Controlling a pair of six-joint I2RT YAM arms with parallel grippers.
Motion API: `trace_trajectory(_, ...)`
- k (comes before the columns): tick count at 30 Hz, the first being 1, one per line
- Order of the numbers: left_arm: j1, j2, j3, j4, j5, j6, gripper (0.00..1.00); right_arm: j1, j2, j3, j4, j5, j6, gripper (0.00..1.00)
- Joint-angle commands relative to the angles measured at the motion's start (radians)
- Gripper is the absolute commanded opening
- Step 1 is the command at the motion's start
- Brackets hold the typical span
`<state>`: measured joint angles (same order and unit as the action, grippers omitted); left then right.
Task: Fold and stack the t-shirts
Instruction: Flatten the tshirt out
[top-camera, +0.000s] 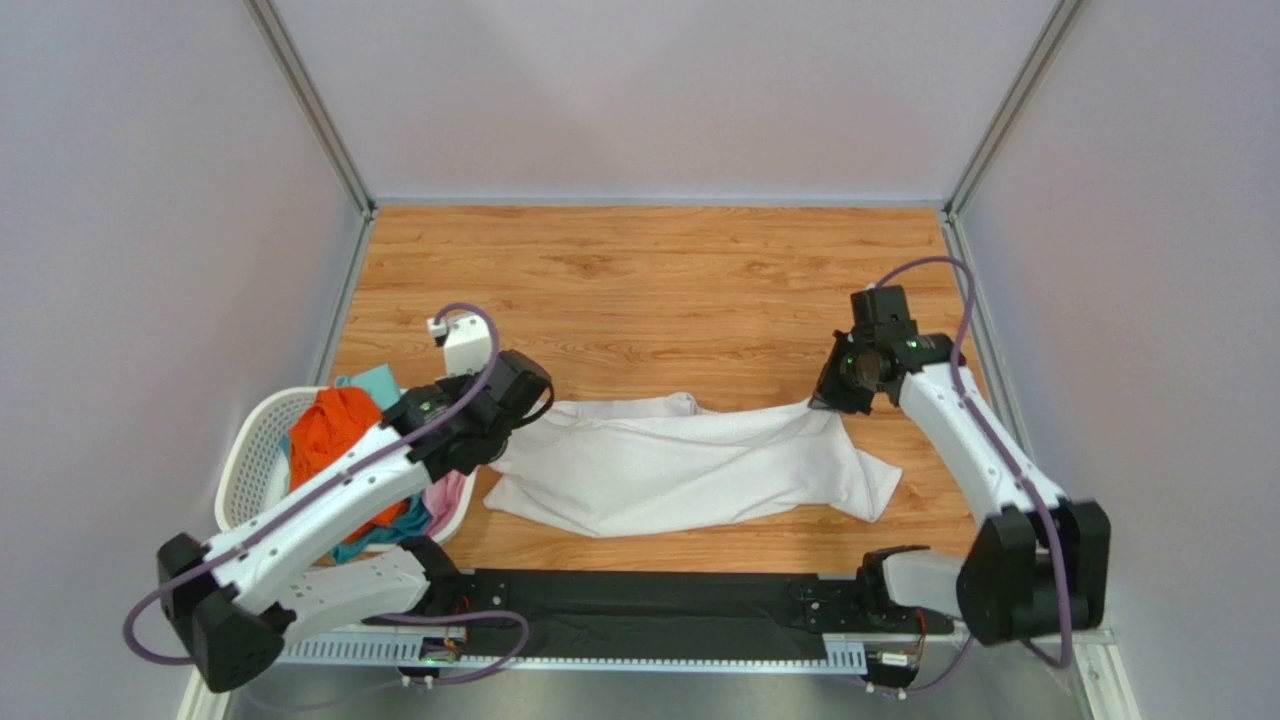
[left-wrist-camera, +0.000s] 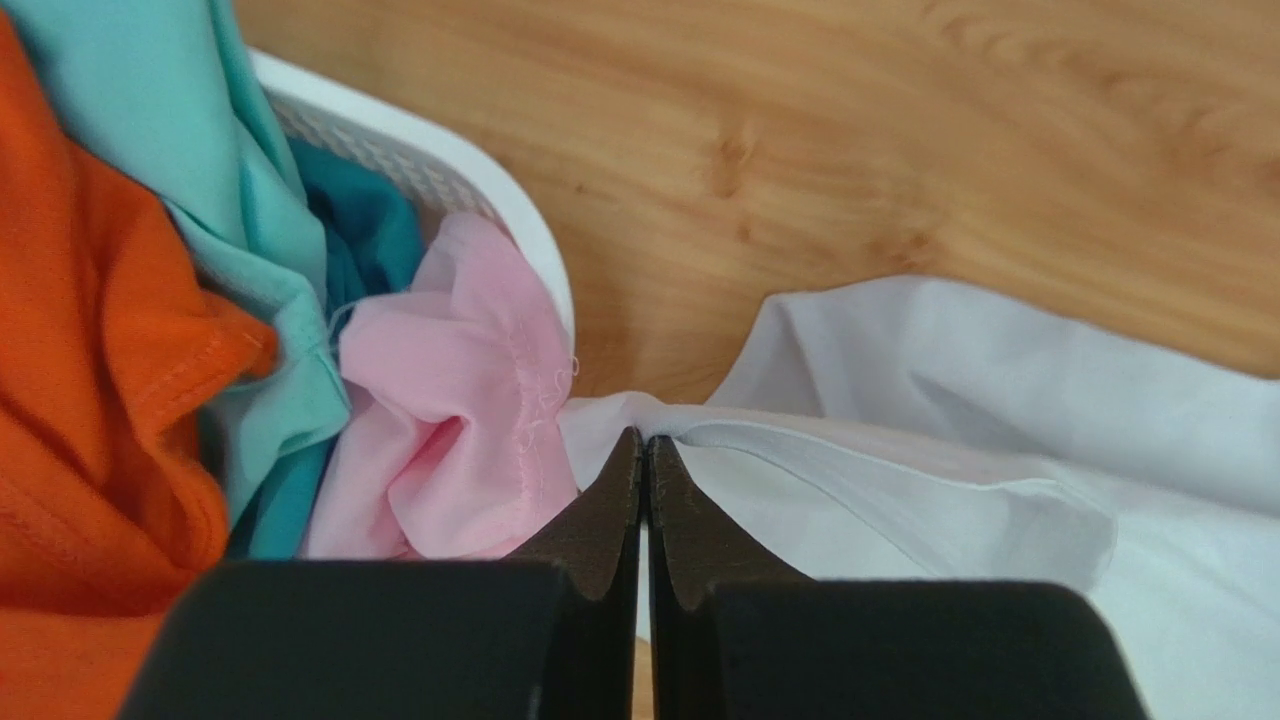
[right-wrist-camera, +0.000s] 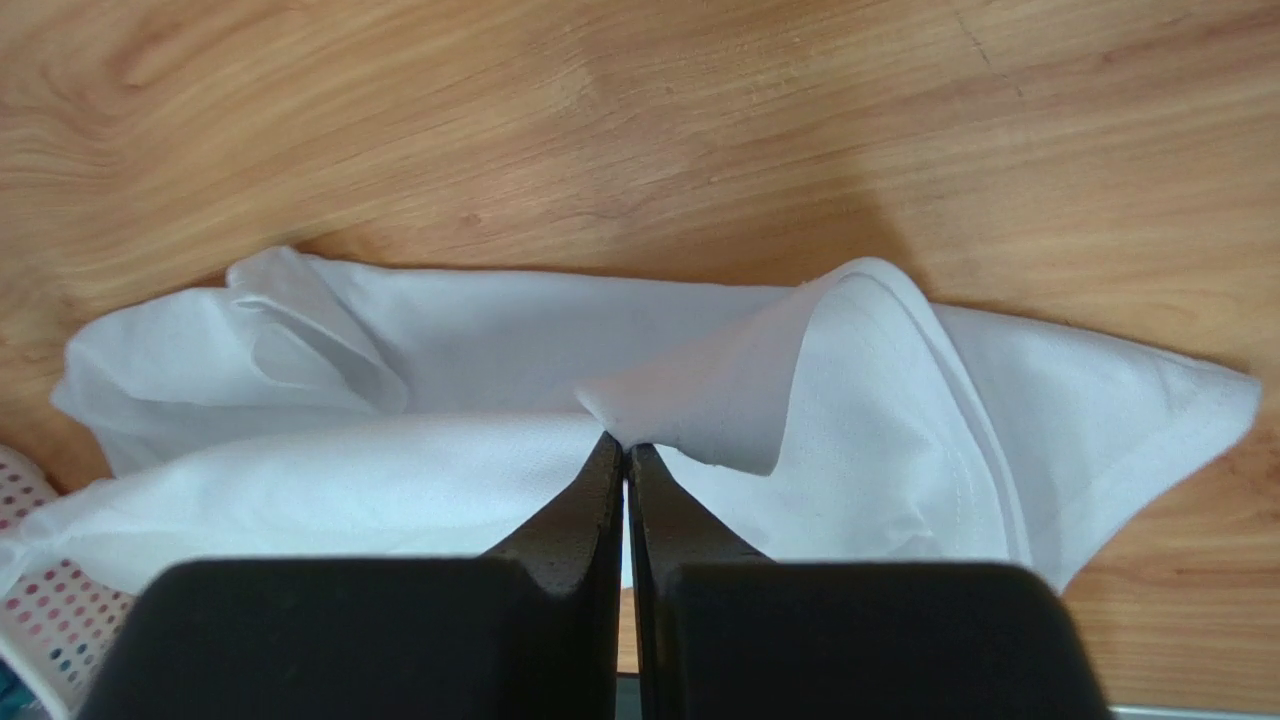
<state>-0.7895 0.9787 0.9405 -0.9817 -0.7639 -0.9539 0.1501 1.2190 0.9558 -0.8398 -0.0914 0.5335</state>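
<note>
The white t-shirt (top-camera: 676, 468) lies stretched across the middle of the table. My left gripper (top-camera: 529, 408) is shut on its left edge (left-wrist-camera: 842, 465), right beside the basket. My right gripper (top-camera: 836, 393) is shut on its right edge (right-wrist-camera: 721, 405), which stands lifted in a small peak above the table. The orange shirt (top-camera: 334, 428), the teal shirt (left-wrist-camera: 196, 150) and the pink shirt (left-wrist-camera: 443, 405) sit bunched in the basket at the left. Only the lower part of the shirt's right end (top-camera: 864, 483) lies on the wood.
The white perforated laundry basket (top-camera: 256, 435) stands at the table's left edge, under my left arm. A black bar (top-camera: 661, 600) runs along the near edge. Grey walls close the table on three sides. Bare wood (top-camera: 661, 285) shows behind the shirt.
</note>
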Motion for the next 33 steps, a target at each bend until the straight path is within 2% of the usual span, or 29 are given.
trace_trajectory(1,0.052,0.104,-0.042,0.129,0.11,0.023,0.0,0.003,0.17,0.024,0.143,-0.037,-0.062,0.0)
trace_trajectory(2,0.052,0.135,-0.042,0.135,0.104,0.018,0.0,0.005,0.216,0.034,0.168,-0.039,-0.067,0.0)
trace_trajectory(4,0.056,0.211,-0.026,0.135,0.104,0.027,0.0,0.005,0.284,0.066,0.18,-0.048,-0.084,0.08)
trace_trajectory(5,0.058,0.233,-0.02,0.133,0.107,0.029,0.0,0.005,0.334,0.08,0.177,-0.05,-0.095,0.16)
trace_trajectory(6,0.058,0.259,-0.016,0.133,0.107,0.03,0.0,0.003,0.346,0.096,0.173,-0.053,-0.099,0.35)
trace_trajectory(7,0.058,0.267,-0.014,0.13,0.109,0.027,0.0,0.005,0.35,0.095,0.174,-0.057,-0.105,0.43)
trace_trajectory(11,0.058,0.261,-0.031,0.133,0.11,0.012,0.0,0.005,0.266,0.057,0.168,-0.019,-0.13,0.61)
trace_trajectory(14,0.058,0.244,-0.048,0.135,0.117,0.009,0.0,0.003,0.203,-0.001,0.153,-0.01,-0.148,0.65)
trace_trajectory(21,0.058,0.244,-0.066,0.141,0.121,0.004,0.0,0.002,0.099,-0.13,0.146,0.016,-0.164,0.65)
trace_trajectory(33,0.072,0.262,-0.077,0.14,0.133,-0.005,0.0,0.003,0.243,-0.124,0.228,0.025,-0.129,0.56)
